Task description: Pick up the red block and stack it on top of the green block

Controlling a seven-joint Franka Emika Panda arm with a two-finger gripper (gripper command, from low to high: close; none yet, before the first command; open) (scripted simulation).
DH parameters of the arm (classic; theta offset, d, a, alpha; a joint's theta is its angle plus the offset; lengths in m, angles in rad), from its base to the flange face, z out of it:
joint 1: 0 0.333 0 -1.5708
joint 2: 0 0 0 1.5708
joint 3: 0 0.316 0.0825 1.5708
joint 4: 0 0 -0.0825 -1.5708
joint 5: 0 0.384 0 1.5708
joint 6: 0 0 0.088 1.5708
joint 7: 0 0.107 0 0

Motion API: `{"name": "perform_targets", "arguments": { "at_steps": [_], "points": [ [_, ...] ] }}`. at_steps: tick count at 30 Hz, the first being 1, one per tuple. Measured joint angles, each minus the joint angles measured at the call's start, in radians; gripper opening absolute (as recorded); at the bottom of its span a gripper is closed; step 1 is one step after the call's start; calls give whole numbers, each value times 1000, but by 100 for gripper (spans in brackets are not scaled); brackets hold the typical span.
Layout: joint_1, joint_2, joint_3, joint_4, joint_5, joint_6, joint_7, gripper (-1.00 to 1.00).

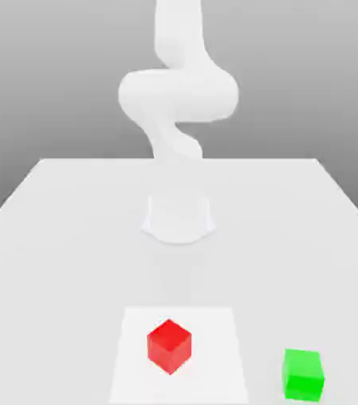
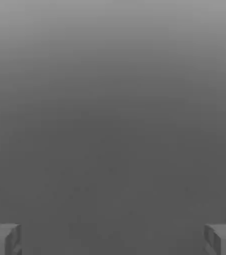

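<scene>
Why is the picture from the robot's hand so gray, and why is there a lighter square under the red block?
Hand view: a smooth gray backdrop, lighter toward one edge, with the open end effector fingertips at the corners. Exterior view: the red block sits on a paler square patch of the white table; the green block sits outside it; shadows are very faint.

The arm (image 1: 178,87) runs off the exterior view's top edge; both fingertips (image 2: 2,239) are cropped

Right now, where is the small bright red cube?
In the exterior view, the small bright red cube sits on the white table, near its front edge, left of the small bright green cube, apart from it.
</scene>
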Motion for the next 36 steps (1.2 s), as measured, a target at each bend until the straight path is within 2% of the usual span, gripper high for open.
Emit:
{"name": "perform_targets", "arguments": {
  "at_steps": [10, 21, 27, 28, 36],
  "points": [
    [-108, 369, 90, -154, -24, 189, 307, 0],
    [-142, 767, 107, -318, -34, 394, 622, 0],
    [-107, 984, 57, -302, -95, 567, 691, 0],
    [-99, 1004, 49, -300, -98, 584, 694, -100],
    [-106, 976, 57, -304, -92, 563, 691, -100]
  ]
}}
